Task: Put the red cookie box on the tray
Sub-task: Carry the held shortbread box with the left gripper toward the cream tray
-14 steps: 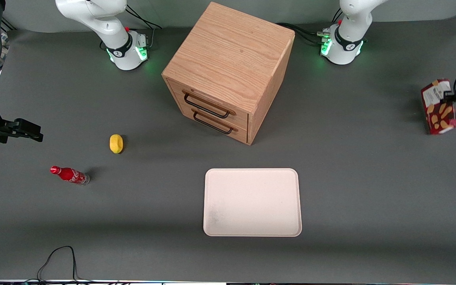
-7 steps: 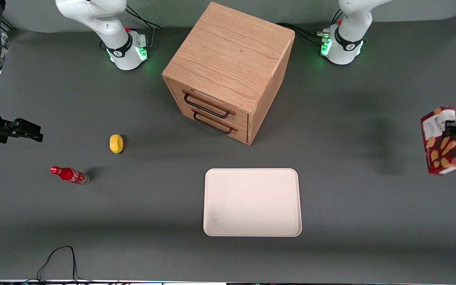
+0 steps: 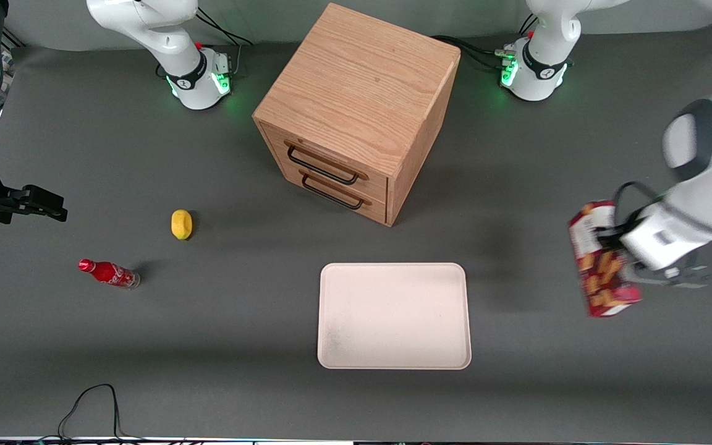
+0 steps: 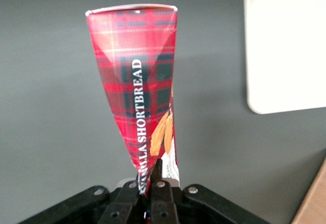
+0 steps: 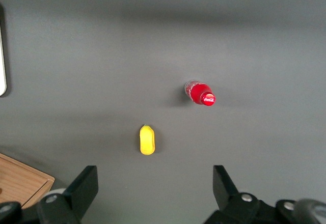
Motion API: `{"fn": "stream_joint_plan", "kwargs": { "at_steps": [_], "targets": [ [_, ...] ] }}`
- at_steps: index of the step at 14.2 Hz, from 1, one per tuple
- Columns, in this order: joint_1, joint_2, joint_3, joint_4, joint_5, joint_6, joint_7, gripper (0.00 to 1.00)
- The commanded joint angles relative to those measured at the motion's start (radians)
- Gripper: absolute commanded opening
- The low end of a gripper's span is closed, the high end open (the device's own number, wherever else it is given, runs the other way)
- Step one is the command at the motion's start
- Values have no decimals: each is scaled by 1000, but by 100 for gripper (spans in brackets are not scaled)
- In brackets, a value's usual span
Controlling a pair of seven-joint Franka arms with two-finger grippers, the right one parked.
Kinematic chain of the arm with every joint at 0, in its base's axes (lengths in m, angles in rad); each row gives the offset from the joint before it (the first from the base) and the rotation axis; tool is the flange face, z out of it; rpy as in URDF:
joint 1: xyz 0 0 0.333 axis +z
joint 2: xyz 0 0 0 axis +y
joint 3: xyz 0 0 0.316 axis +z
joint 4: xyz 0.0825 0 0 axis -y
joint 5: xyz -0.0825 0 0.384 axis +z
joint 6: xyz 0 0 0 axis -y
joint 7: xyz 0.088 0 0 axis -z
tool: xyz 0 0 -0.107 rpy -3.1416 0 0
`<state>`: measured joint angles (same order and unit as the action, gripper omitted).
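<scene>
The red cookie box (image 3: 600,262) hangs in the air above the table, toward the working arm's end, held by its white-label end. My left gripper (image 3: 617,238) is shut on that end. In the left wrist view the tartan carton (image 4: 140,86) reaches away from the gripper (image 4: 151,175), whose fingers (image 4: 159,170) pinch its crushed end. The cream-white tray (image 3: 394,315) lies flat on the table, nearer the front camera than the drawer cabinet, with nothing on it. A corner of the tray (image 4: 285,46) shows beside the box in the wrist view. The box is well apart from the tray.
A wooden two-drawer cabinet (image 3: 356,111) stands mid-table, farther from the front camera than the tray. A small red soda bottle (image 3: 109,273) and a yellow lemon (image 3: 181,224) lie toward the parked arm's end. A black cable (image 3: 93,402) loops near the front edge.
My left gripper has carried the box from the table's working-arm edge nearer to the front camera and toward the tray. The arm's wrist has come into the front view.
</scene>
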<state>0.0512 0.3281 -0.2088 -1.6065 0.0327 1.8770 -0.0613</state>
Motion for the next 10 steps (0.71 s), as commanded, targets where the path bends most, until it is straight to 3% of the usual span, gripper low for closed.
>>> {"fn": "stream_joint_plan", "kwargs": {
  "at_steps": [1, 4, 10],
  "targets": [
    [-144, 191, 72, 198, -4, -24, -127, 0],
    [-264, 323, 121, 327, -8, -22, -143, 0],
    [-343, 472, 123, 434, -13, 31, -296, 0]
  ]
}}
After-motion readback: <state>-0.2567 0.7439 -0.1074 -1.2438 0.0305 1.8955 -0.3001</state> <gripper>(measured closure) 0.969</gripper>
